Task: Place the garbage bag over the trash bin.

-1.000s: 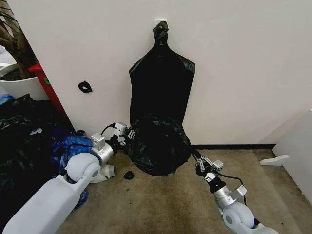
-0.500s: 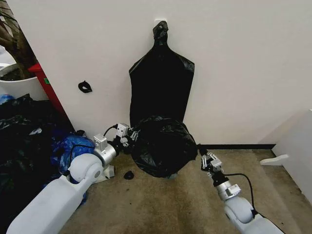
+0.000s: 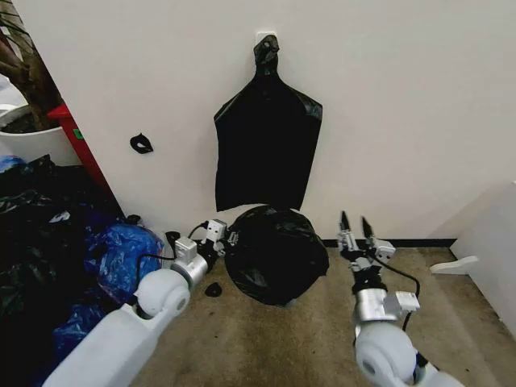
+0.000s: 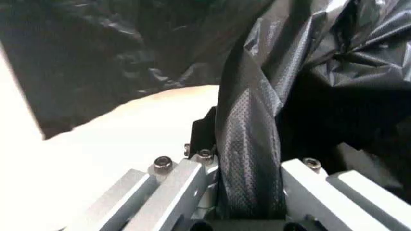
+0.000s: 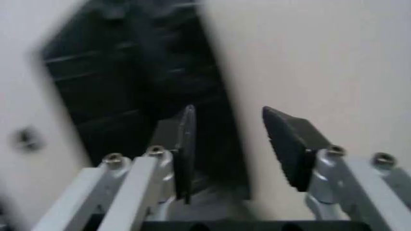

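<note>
Garbage bag sits as a crinkled black mound on the carpet at the foot of the wall, draped over the spot where the trash bin stands; the bin itself is fully covered, no white surface of it can be made out; bag lies just below the flat black bag bundle that hangs on the wall by its knotted neck.

Left gripper is at the bag's left edge, well above the floor; jaws pinched on a twisted fold of the garbage bag; in the left wrist view the plastic runs straight down between the two metal fingers, taut and ridged.

Right gripper is up and clear of the bag, to its right, fingers pointing upward at the wall; jaws spread, nothing between them; right wrist view shows the two dark fingertips apart with the hanging bundle blurred behind.

Left of the scene: heap of shiny blue plastic bags and more black plastic; a white plant pot behind it; a small black scrap on the carpet just left of the bag.
</note>
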